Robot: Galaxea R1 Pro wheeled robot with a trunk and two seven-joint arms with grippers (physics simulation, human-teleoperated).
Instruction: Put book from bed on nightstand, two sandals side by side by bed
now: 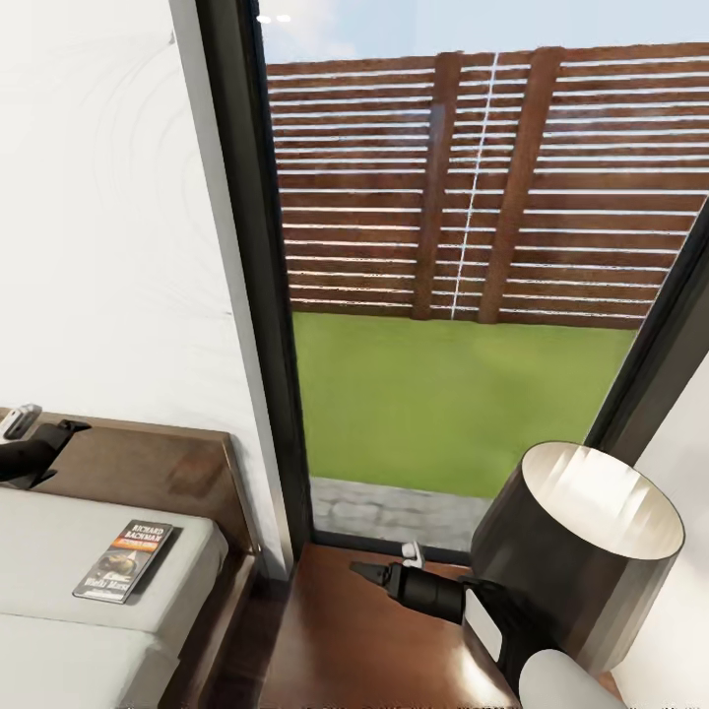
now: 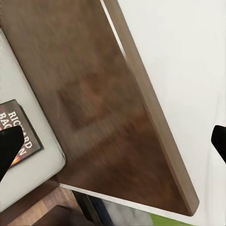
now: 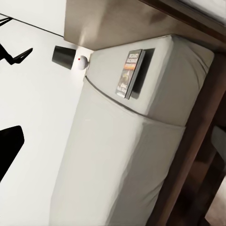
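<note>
1. Head view puts my black left gripper (image 1: 61,430) at the left edge, over the dark brown wooden headboard (image 1: 148,463); its fingers are spread apart and hold nothing.
2. Left wrist view looks between two dark fingertips (image 2: 8,150), set wide apart, down on the headboard (image 2: 94,103) and a corner of the small dark paperback book with white lettering (image 2: 23,136).
3. My black right gripper (image 1: 366,571) points left above the glossy dark brown wooden nightstand top (image 1: 335,640); I cannot tell how far its fingers are parted, and nothing shows in them.
4. A black cylindrical lamp shade with a pale inside (image 1: 581,551) stands just beside my right arm, on the nightstand's right side.
5. Lying flat on the pale grey mattress (image 1: 59,551) of the low bed, the book (image 1: 124,560) sits near the mattress corner closest to the headboard and nightstand; right wrist view shows it (image 3: 128,73) there too.
6. Behind the nightstand, a tall dark-framed window (image 1: 258,246) shows green grass (image 1: 443,394) and a slatted brown fence (image 1: 473,187).
</note>
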